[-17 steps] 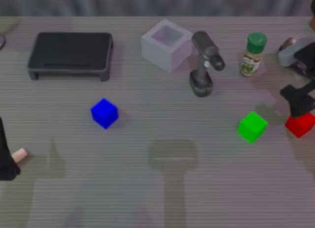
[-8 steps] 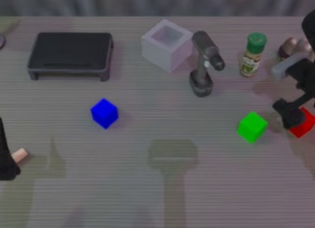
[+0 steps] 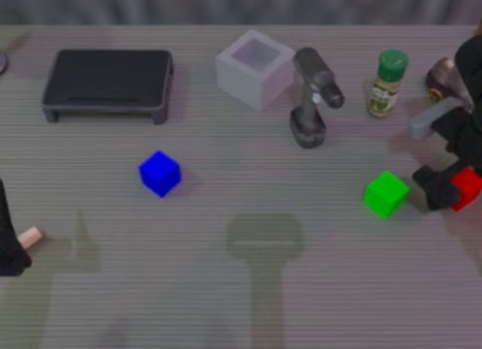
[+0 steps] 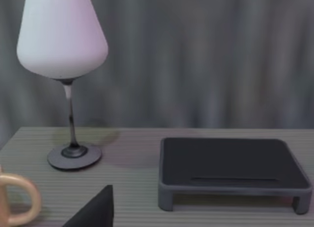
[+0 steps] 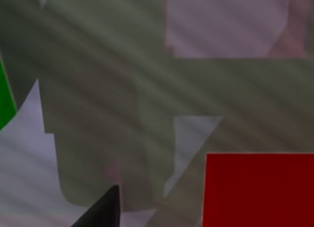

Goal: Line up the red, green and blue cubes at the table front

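The red cube (image 3: 468, 186) sits near the table's right edge, with the green cube (image 3: 385, 194) to its left. My right gripper (image 3: 435, 189) is low between them, up against the red cube's left side. In the right wrist view the red cube (image 5: 260, 190) lies to one side of the one dark fingertip (image 5: 109, 207) that shows, not between the fingers; the gripper looks open. A sliver of the green cube (image 5: 5, 97) shows at the edge. The blue cube (image 3: 160, 172) stands alone at mid-left. My left gripper (image 3: 11, 251) is parked at the left edge.
Along the back stand a black monitor stand (image 3: 109, 81), a lilac hollow box (image 3: 254, 68), a grey drill (image 3: 312, 96) and a green-capped bottle (image 3: 388, 81). A wine glass (image 4: 63, 36) and a tan mug handle (image 4: 19, 197) are by the left arm.
My right gripper has moved forward and leftward, coming down to the red cube's left side. The green and blue cubes and the left arm have not moved.
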